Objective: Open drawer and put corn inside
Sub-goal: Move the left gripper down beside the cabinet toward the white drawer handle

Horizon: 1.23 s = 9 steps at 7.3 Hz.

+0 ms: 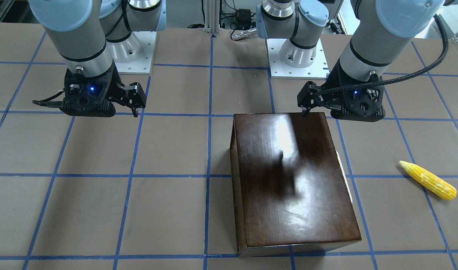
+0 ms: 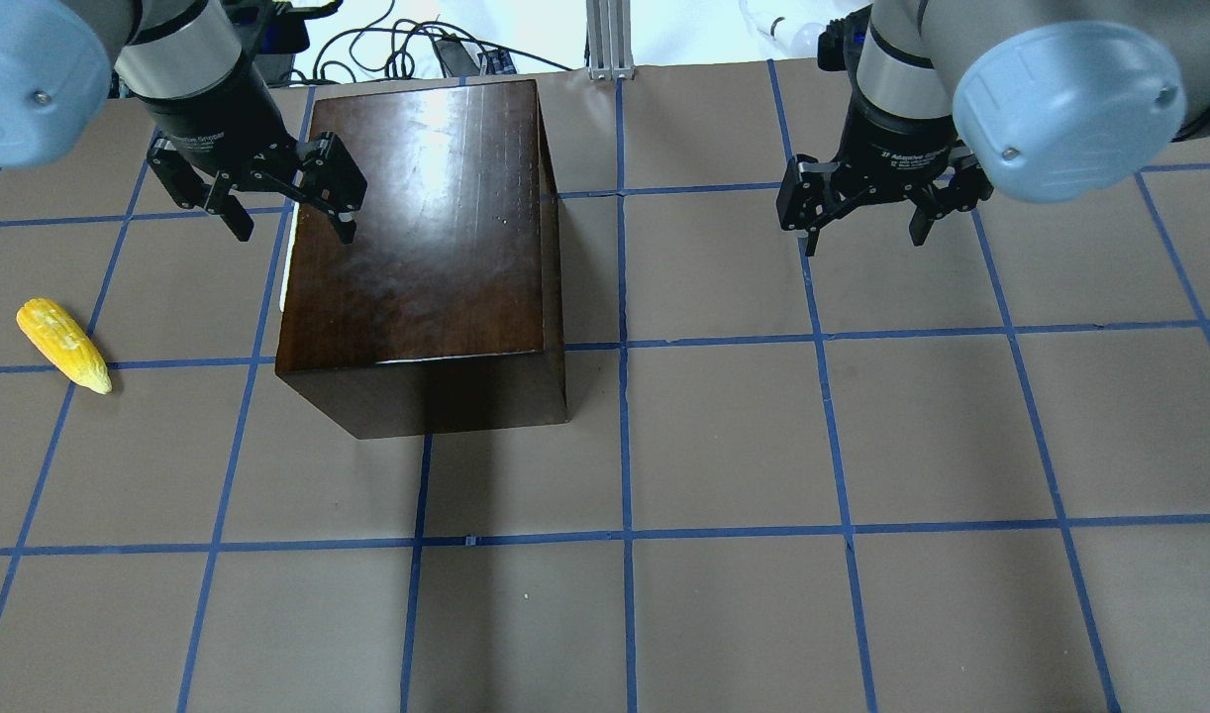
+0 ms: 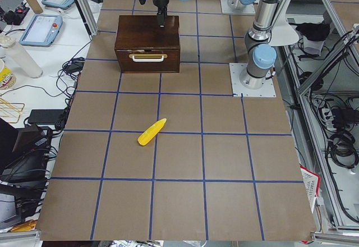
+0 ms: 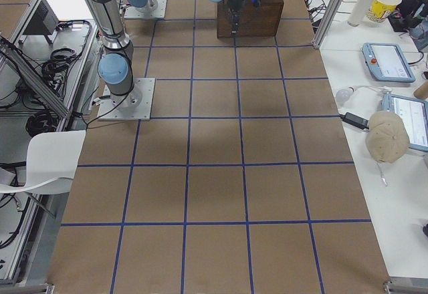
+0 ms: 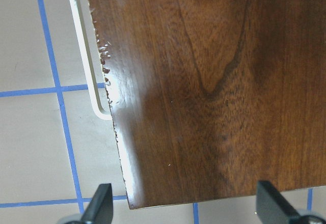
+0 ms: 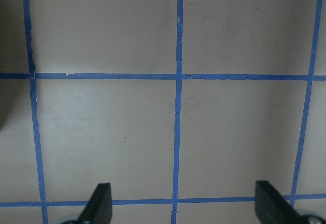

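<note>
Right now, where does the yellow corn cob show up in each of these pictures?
Front-facing: the corn lies at the far right, about mid-height.
Overhead: at the left edge, mid-height.
Exterior left: near the middle of the table.
Exterior right: not visible.
Left wrist: not in it.
Right wrist: not in it.
Shared landmark: the dark wooden box; the corn lies apart from it, off the side with the white handle.

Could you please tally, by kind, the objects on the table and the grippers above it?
wooden box: 1
corn: 1
grippers: 2 (left gripper, right gripper)
Total: 4
</note>
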Available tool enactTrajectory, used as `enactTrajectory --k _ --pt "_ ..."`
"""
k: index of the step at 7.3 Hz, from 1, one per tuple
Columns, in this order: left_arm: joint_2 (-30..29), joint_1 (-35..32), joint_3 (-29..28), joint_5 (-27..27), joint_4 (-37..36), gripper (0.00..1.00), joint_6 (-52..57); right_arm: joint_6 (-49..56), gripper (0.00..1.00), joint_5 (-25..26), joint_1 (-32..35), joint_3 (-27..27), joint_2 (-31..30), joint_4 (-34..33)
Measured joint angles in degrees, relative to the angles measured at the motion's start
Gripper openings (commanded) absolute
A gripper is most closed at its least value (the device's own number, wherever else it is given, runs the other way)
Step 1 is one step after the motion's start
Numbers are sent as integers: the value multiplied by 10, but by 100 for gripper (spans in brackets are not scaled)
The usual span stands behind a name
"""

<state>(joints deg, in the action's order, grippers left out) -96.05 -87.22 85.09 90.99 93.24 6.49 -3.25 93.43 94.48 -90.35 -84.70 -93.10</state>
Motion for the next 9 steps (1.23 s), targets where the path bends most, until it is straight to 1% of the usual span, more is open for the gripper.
enactTrajectory --k 2,4,7,9 --pt "1 26 -2 -8 1 100 1 0 100 0 0 0 0 0" --pt "-1 82 -6 -34 0 100 19 0 100 0 0 0 0 0" --pt "-6 187 -6 -84 -1 100 120 0 100 1 0 0 0 0" --pt "-33 232 -3 -115 -16 100 166 0 100 1 0 0 0 0"
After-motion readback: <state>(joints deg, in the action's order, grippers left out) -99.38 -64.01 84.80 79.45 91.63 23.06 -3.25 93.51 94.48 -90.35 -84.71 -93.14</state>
